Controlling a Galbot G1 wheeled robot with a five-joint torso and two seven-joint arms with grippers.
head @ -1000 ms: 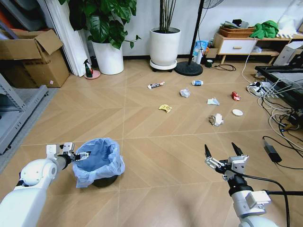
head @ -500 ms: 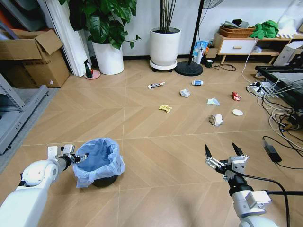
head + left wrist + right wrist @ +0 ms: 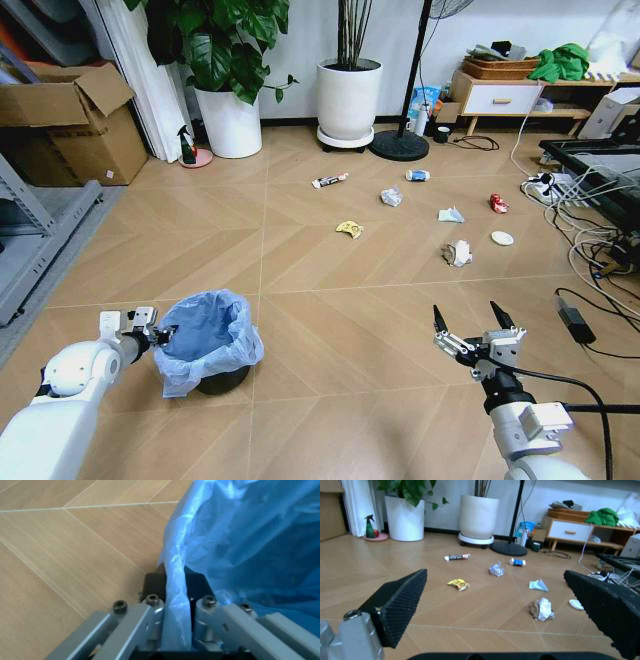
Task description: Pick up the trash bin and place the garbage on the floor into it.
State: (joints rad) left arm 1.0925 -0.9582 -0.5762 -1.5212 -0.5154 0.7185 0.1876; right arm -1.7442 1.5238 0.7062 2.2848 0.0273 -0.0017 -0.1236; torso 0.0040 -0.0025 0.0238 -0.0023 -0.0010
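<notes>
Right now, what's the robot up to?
The left gripper is shut on the rim of the trash bin, pinching the blue liner between its fingers; the bin sits on the floor. The right gripper hangs open and empty. The garbage lies scattered farther ahead, none of it in the bin.

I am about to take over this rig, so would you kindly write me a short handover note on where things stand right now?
Left gripper: shut on the rim and blue liner of the trash bin; the left wrist view shows the liner pinched between its fingers. The bin sits on the floor by the robot's left side, not lifted.
Right gripper: open, empty, hovering high on the robot's right.
Garbage, all ahead on the floor: tube wrapper, can, paper wads, yellow snack wrapper, pale scrap, red wrapper, white disc.
Done: bin gripped. Left: lift it and collect every piece.
</notes>
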